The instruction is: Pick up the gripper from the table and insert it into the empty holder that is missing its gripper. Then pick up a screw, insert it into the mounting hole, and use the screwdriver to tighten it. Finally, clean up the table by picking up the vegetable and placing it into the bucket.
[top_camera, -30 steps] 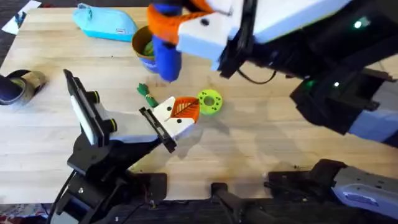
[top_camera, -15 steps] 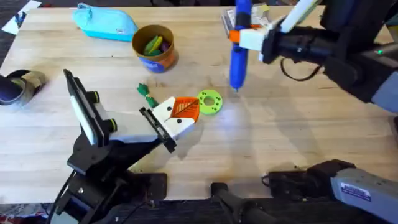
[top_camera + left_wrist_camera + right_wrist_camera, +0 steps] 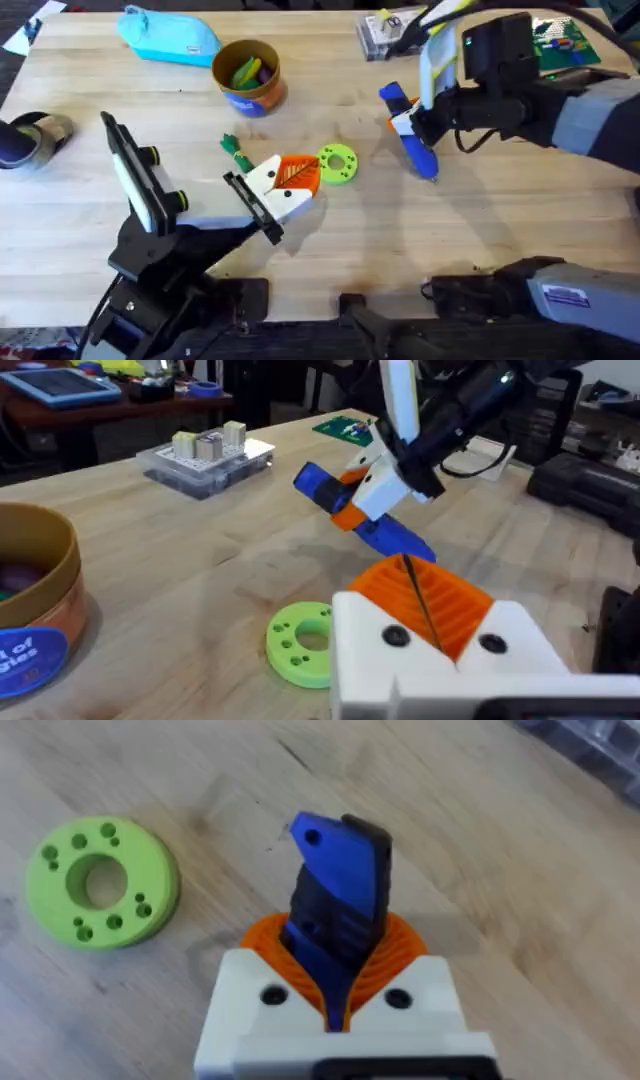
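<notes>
screwdriver [image 3: 410, 130] in right end effector [image 3: 420, 122] — near table

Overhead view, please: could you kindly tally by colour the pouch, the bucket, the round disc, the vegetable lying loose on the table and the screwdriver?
Blue: 2, the pouch and the screwdriver
Green: 2, the disc and the vegetable
Orange-yellow: 1, the bucket
Total: 5

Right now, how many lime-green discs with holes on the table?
1. The lime-green disc lies flat mid-table, just beside the orange-tipped gripper on the left arm. Others could be hidden under the arms.
</notes>
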`<state>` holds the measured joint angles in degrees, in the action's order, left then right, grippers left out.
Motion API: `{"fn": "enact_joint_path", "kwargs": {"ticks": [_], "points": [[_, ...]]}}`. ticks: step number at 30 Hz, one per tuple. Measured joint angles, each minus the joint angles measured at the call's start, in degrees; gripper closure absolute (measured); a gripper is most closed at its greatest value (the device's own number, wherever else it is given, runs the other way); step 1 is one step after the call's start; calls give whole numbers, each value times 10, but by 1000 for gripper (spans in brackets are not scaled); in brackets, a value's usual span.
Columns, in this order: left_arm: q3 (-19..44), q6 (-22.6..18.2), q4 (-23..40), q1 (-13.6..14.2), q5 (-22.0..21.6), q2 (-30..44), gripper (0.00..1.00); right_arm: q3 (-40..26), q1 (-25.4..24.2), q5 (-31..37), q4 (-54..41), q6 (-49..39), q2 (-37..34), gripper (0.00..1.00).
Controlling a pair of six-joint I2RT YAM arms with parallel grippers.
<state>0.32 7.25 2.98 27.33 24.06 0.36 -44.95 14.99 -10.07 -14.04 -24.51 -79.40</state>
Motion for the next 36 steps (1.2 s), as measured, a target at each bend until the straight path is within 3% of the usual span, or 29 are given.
{"fn": "enact_joint_path", "kwargs": {"ticks": [11, 13, 16, 18, 19, 25, 36], "points": [[0, 0, 0, 0, -1, 0, 986, -2, 65, 19, 6, -318, -69, 941], [0, 0, 0, 0, -1, 0, 986, -2, 77, 23, 5, -350, -86, 770], [0, 0, 0, 0, -1, 0, 986, -7, 90, 28, 14, -377, -94, 316], [0, 0, 0, 0, -1, 0, 986, -13, 95, 28, 18, -373, -92, 53], [0, 0, 0, 0, -1, 0, 986, -14, 98, 28, 17, -366, -91, 22], [0, 0, 0, 0, -1, 0, 986, -14, 105, 46, 2, -254, -51, 7], [0, 0, 0, 0, -1, 0, 986, -17, 105, 58, -101, 4, 130, 5]]}}
